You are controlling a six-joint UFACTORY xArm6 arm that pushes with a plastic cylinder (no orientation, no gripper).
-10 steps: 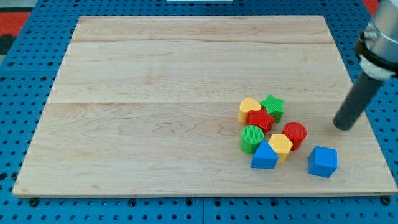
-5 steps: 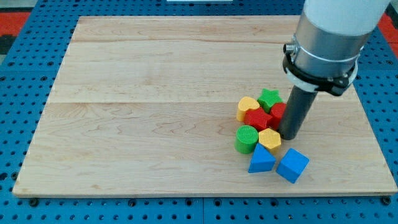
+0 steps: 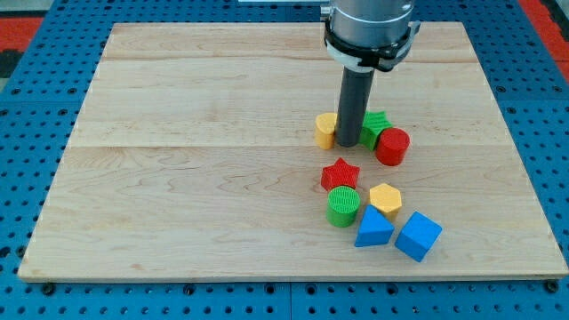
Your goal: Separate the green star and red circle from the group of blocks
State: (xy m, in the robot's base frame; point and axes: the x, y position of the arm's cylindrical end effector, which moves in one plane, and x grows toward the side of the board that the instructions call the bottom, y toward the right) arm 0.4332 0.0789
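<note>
My tip [image 3: 348, 144] stands between a yellow block [image 3: 326, 130] on its left and the green star [image 3: 375, 127] on its right, close against both. The red circle [image 3: 392, 147] touches the green star's lower right side. These three sit a short way above the other blocks. Below them lie a red star [image 3: 340, 173], a green circle [image 3: 342, 206], a yellow hexagon [image 3: 385, 199], a blue triangle [image 3: 373, 229] and a blue cube [image 3: 418, 236].
The wooden board [image 3: 196, 160] lies on a blue pegboard table [image 3: 18, 178]. The arm's grey body [image 3: 368, 25] hangs over the board's top edge.
My tip moved up and left through the group. The green star, red circle and yellow block slid up, away from the red star, green circle and yellow hexagon.
</note>
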